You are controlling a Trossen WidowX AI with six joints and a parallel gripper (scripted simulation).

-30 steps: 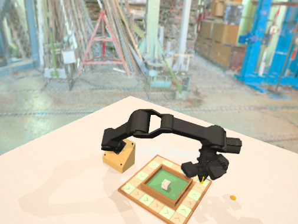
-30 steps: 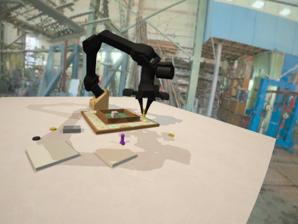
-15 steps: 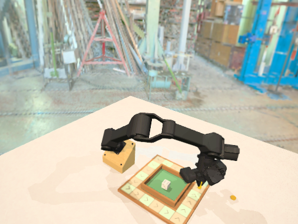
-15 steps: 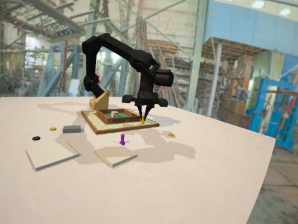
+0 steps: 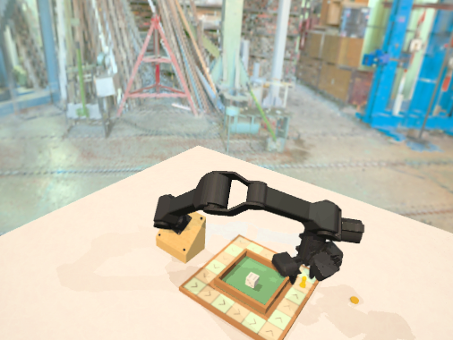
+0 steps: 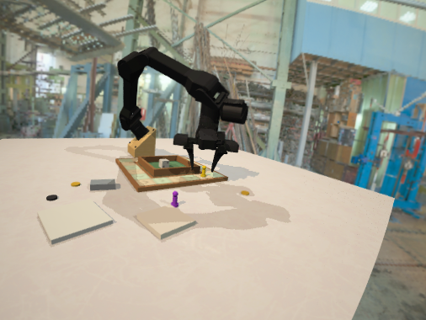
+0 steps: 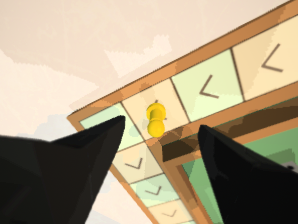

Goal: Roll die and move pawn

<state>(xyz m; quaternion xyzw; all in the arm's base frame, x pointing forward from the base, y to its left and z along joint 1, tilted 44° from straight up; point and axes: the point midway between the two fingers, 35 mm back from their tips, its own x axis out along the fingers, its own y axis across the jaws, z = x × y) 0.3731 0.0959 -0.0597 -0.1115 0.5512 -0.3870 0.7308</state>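
Pawn [image 5: 303,282], small, yellow and rounded, stands next to a corner square of the wood-framed board [image 5: 195,293]; the white cube die [image 5: 252,280] lies on the green tray floor. From the exterior, the black gripper [image 6: 203,165] straddles the pawn, pointed fingers spread and released, holding nothing. At the wrist, the knobbed pawn stands between two dark tapered fingertips, touching neither, on a cream chevron-marked square.

2 pawns [image 6: 204,171], 1 die [image 6: 164,162], 3 discs [image 6: 76,184], 2 slabs [image 6: 75,219].
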